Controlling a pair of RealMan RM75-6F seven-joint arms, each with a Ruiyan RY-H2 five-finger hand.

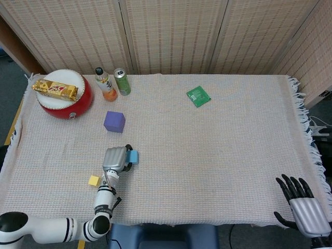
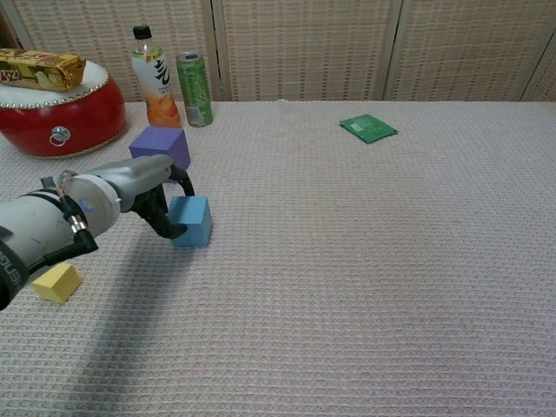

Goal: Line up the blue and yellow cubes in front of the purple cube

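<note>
The left hand (image 2: 148, 193) had its dark fingers (image 2: 165, 221) curled around the blue cube (image 2: 192, 221) — grasping it on the cloth-covered table (image 1: 218, 155), toward the front-left corner. The purple cube (image 1: 114, 121) sat just behind, nearer the back-left corner, apart from the blue one. The yellow cube (image 1: 94, 180) lay close to the front edge, left of the forearm. The right hand (image 1: 303, 205) hovered off the front-right corner — fingers spread and released, holding nothing.

Bright, even, sharp throughout; soft shadow beneath left arm (image 2: 52, 228) on cloth (image 2: 347, 261); no glare.
</note>
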